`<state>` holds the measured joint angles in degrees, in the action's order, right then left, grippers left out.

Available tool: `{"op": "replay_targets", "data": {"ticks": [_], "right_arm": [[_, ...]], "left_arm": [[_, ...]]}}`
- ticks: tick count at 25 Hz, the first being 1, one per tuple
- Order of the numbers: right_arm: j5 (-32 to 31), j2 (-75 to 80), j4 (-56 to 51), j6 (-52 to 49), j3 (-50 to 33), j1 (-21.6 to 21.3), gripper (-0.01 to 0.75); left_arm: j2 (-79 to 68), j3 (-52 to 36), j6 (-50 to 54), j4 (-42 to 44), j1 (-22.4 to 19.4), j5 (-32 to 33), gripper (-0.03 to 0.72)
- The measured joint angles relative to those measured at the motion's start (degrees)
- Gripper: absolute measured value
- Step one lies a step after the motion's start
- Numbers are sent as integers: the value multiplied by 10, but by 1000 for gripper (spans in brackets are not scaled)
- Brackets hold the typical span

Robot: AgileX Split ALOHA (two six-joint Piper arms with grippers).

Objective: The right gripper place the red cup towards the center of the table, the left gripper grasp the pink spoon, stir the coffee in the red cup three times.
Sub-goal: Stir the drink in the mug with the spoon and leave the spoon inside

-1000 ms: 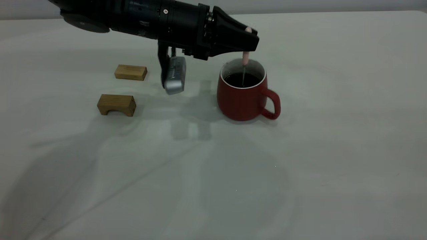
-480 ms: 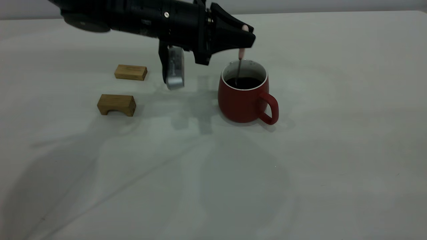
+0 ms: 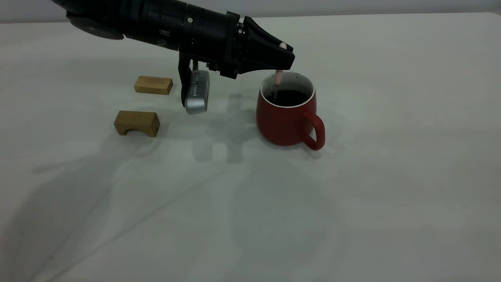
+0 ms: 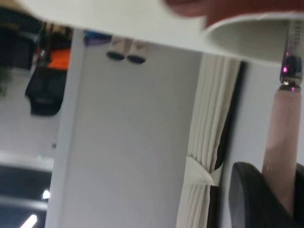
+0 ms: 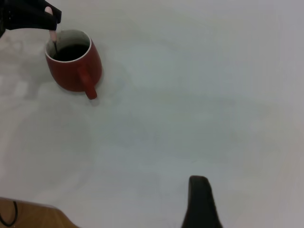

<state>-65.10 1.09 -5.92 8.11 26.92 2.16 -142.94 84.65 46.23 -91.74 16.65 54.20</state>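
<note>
The red cup [image 3: 283,121] stands upright near the middle of the table [image 3: 372,196], its handle turned toward the front right. Dark coffee [image 3: 289,98] fills it below the white rim. My left gripper [image 3: 285,58] hovers just above the cup's back left rim, shut on the pink spoon [image 3: 278,77]. The spoon hangs upright, its grey neck dipping into the coffee by the cup's left wall. In the left wrist view the pink handle [image 4: 280,137] sits clamped between dark fingers [image 4: 251,194]. My right gripper [image 5: 199,204] stays far from the cup [image 5: 71,71] over bare table.
Two wooden blocks lie left of the cup: a flat one [image 3: 153,85] farther back and an arched one [image 3: 137,123] nearer the front. The left arm's silver module [image 3: 195,94] hangs between the blocks and the cup.
The left gripper has swept the spoon from the cup's middle to its left side and dropped a little. The cup has turned, its handle swinging toward the front.
</note>
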Motion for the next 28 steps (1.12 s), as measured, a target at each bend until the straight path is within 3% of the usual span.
{"op": "replay_targets", "data": {"ticks": [5,15,17,21,23,28], "right_arm": [[0,0,0,0,0,0,585],[0,0,0,0,0,0,585],[0,0,0,0,0,0,585],[0,0,0,0,0,0,585],[0,0,0,0,0,0,585],[0,0,0,0,0,0,585]], "left_arm": [[0,3,-64,-23,6,-14,168],[0,3,-72,-24,17,-14,175],[0,3,-73,-24,17,-14,226],[1,3,-74,-23,17,-15,419],[8,4,-74,-6,12,-9,475],[74,4,-63,138,3,4,511]]}}
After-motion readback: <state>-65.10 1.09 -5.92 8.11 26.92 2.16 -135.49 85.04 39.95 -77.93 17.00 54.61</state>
